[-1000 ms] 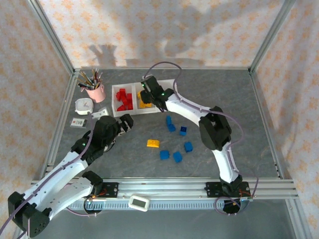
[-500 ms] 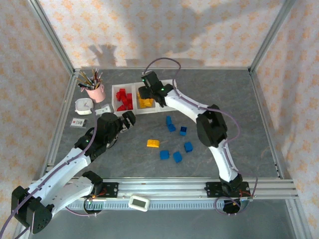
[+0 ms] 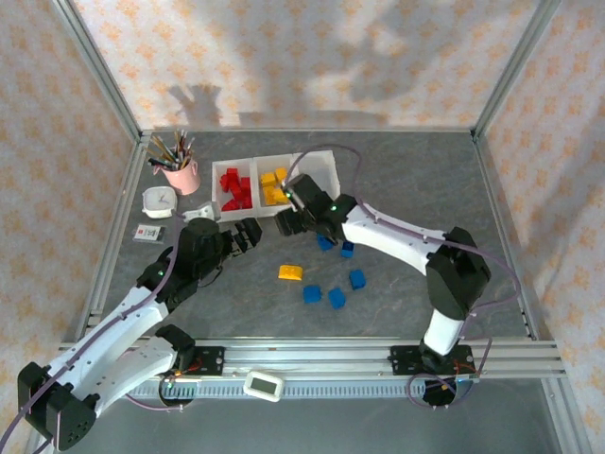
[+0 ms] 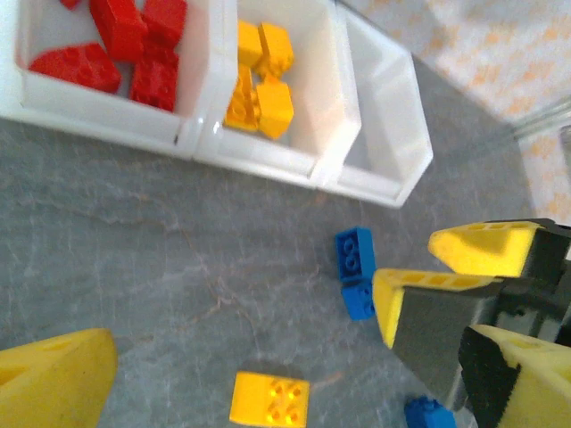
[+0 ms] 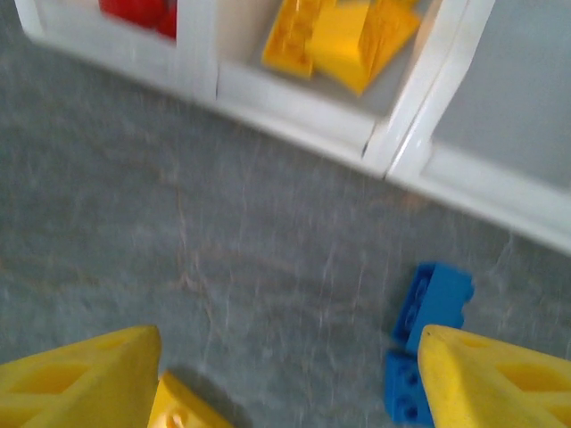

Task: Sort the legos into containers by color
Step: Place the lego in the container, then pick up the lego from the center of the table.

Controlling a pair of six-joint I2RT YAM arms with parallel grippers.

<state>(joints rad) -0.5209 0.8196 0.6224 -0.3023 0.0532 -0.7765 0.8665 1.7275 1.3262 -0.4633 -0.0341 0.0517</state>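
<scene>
Right gripper (image 5: 287, 379) spread wide — apparently empty.

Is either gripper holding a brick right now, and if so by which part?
Nothing is held. The right gripper is open over the grey table beside two blue plastic bricks; the left gripper is open above bare table near a loose yellow plastic brick.
</scene>
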